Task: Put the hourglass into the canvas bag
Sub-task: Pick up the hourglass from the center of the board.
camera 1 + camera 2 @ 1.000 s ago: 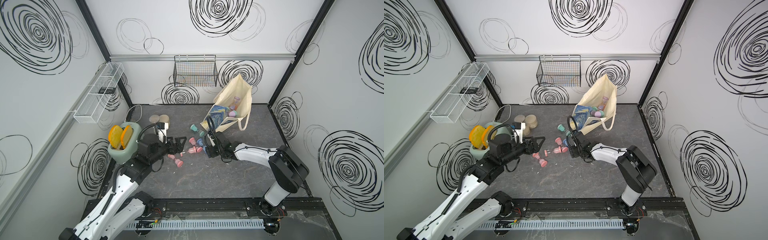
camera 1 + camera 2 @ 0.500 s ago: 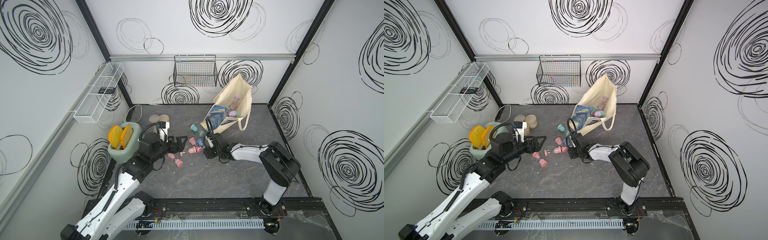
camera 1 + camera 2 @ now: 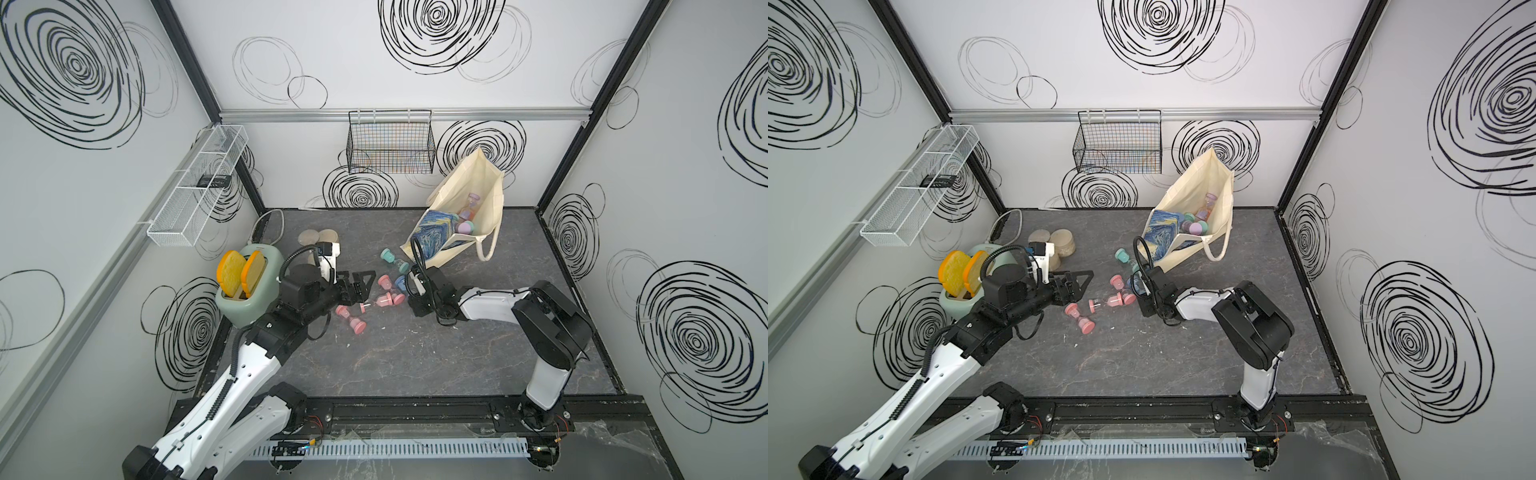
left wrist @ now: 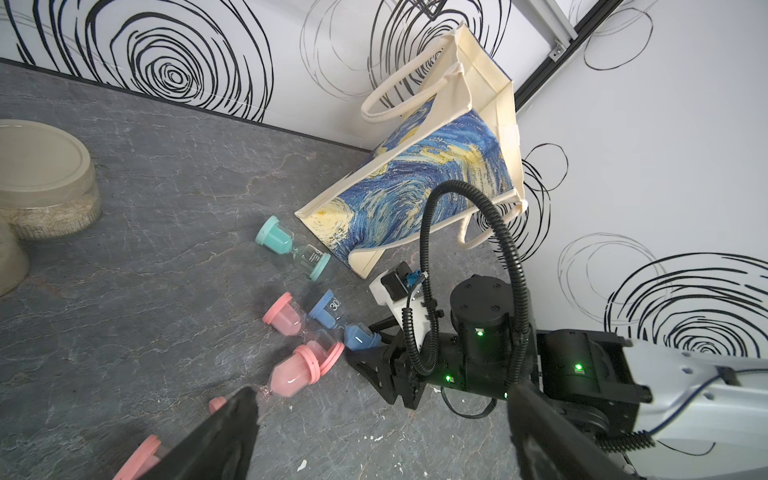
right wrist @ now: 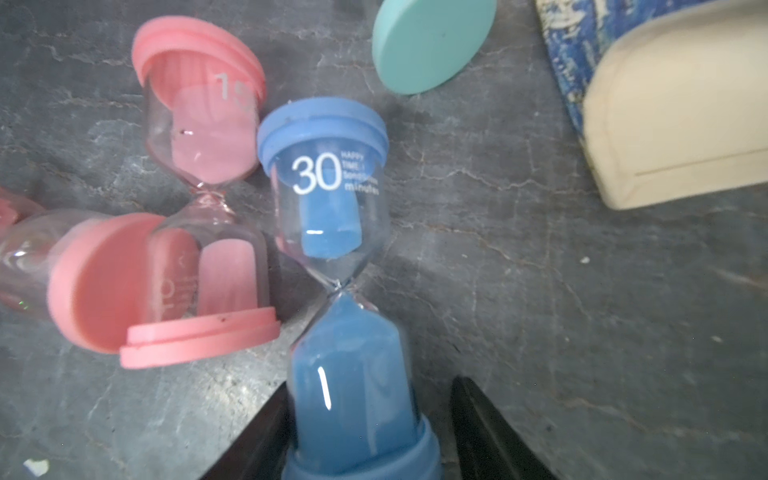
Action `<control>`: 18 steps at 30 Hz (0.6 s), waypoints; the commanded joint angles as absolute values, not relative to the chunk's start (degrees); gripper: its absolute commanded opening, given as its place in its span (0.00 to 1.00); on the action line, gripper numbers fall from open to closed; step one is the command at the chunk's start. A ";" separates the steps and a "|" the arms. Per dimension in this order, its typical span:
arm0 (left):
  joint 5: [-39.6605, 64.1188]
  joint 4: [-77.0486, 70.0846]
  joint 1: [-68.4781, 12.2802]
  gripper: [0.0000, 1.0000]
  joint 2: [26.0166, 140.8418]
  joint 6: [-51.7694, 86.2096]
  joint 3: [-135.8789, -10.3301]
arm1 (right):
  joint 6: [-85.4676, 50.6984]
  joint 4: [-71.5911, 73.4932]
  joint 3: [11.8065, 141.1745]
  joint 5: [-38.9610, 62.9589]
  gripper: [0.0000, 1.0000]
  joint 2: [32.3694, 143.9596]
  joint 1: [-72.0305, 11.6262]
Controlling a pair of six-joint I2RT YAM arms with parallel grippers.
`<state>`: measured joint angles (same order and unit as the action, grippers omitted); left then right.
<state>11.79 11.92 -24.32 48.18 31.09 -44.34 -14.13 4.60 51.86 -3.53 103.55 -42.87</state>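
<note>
Hourglass in hand: the blue hourglass [image 5: 347, 328] lies on its side near the middle of the tabletop [image 3: 415, 357], well outside the canvas bag. The right gripper [image 5: 372, 382] reaches in low along the surface, because the piece lies flat, and straddles the bulb beside the near end cap. Its jaws are partly drawn in: one finger touches the glass, while a narrow gap shows at the other, so no firm grip exists yet. Judged from this, the current step is the grasp. The wider cap should stop the piece sliding out once it is clamped.

Pink hourglasses [image 3: 351, 319] lie tipped close against the blue one, so a careless lift could drag them. The left gripper [image 3: 365, 286] hovers over this pink group with jaws wide apart and holds nothing. It is probably positioned clear of the right arm's working space.

Farther back, a teal hourglass [image 3: 392, 258] lies at the foot of the bag. The canvas bag [image 3: 492, 199] leans against the back wall near the far right corner with its mouth gaping upward, which leaves room for a drop from above. Several hourglasses [image 3: 465, 226] already rest inside. A black wire basket [image 3: 390, 149] hangs on the back wall.
</note>
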 commanded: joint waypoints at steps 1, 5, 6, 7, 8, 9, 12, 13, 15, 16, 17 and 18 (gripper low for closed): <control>12.28 8.96 -24.08 0.96 48.49 31.99 -44.38 | -14.48 4.57 51.56 -3.55 0.57 103.94 -43.33; 12.13 8.96 -24.18 0.96 48.63 32.08 -44.47 | -14.30 4.92 51.38 -3.64 0.52 103.00 -43.29; 12.16 8.83 -24.14 0.96 48.68 32.08 -44.47 | -14.32 4.92 51.50 -3.69 0.51 102.93 -43.32; 12.17 8.80 -24.21 0.96 48.68 32.17 -44.47 | -14.19 4.92 51.42 -3.63 0.50 102.65 -43.33; 12.14 8.74 -24.20 0.96 48.69 32.24 -44.48 | -14.29 4.90 51.50 -3.53 0.49 102.44 -43.28; 12.14 8.57 -24.24 0.96 48.66 32.26 -44.44 | -14.23 4.92 51.56 -3.44 0.48 102.11 -43.24; 12.14 8.60 -24.25 0.96 48.60 32.26 -44.65 | -14.11 4.84 51.51 -3.35 0.47 100.89 -43.16; 12.13 8.63 -24.23 0.96 48.56 32.26 -44.73 | -14.14 4.76 51.55 -3.23 0.46 100.35 -43.07; 12.14 8.60 -24.21 0.96 48.51 32.27 -44.98 | -14.27 4.53 51.26 -2.76 0.45 99.10 -42.74; 11.98 8.72 -24.25 0.96 48.47 32.18 -45.07 | -14.53 4.36 51.26 -2.66 0.44 98.39 -42.48; 12.00 8.67 -24.19 0.96 48.49 32.17 -45.24 | -14.73 4.07 51.16 -2.41 0.44 97.49 -42.17; 11.95 8.83 -24.23 0.96 48.59 32.09 -45.43 | -14.88 3.83 50.95 -2.08 0.44 96.54 -41.86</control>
